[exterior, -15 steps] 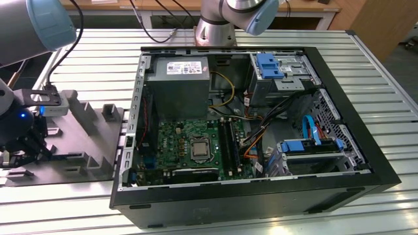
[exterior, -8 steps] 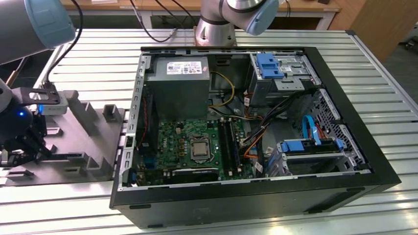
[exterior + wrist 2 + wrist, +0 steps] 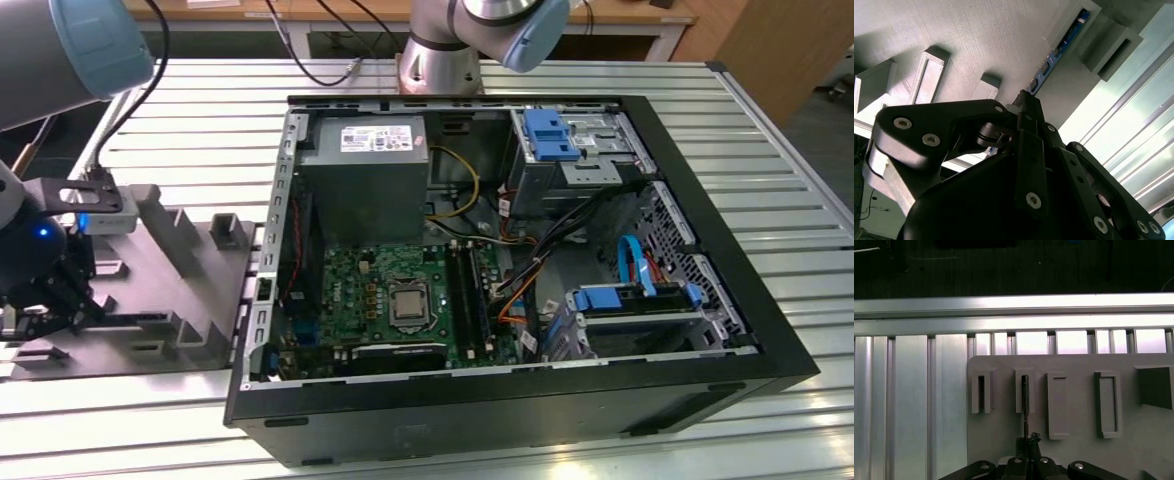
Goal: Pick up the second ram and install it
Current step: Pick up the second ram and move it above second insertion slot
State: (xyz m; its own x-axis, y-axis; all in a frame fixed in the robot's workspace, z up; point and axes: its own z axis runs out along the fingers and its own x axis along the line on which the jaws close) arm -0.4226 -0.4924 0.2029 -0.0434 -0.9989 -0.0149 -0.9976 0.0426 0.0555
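**A:** Where is the arm working?

**B:** At the exterior view's left. The gripper (image 3: 43, 312) is down over the grey holder (image 3: 174, 250) on the slatted aluminium table (image 3: 200, 130). To the right, close beside it, is the open computer case (image 3: 534, 400) with its motherboard (image 3: 387, 290) and black memory slots (image 3: 467, 290).

**A:** And the second ram?

**B:** It hasn't left the holder. In both wrist views the second ram (image 3: 1059, 47) (image 3: 1025, 405) stands on edge in one of the narrow pockets, with a similar pocket just beside it.

**A:** What are the fingers doing?

**B:** They are drawn narrow and seem to pinch the end of the strip nearest the gripper (image 3: 1026, 439).

**A:** So the step in hand is the pick. What makes it go well?

**B:** I'd say the grip should sit square on the board's flat faces. The pull should run in line with the pocket walls. A strip this thin would likely bind or flex if it tilts, and the hold is on one end only, so any twist could lever it against the holder (image 3: 1079, 450).
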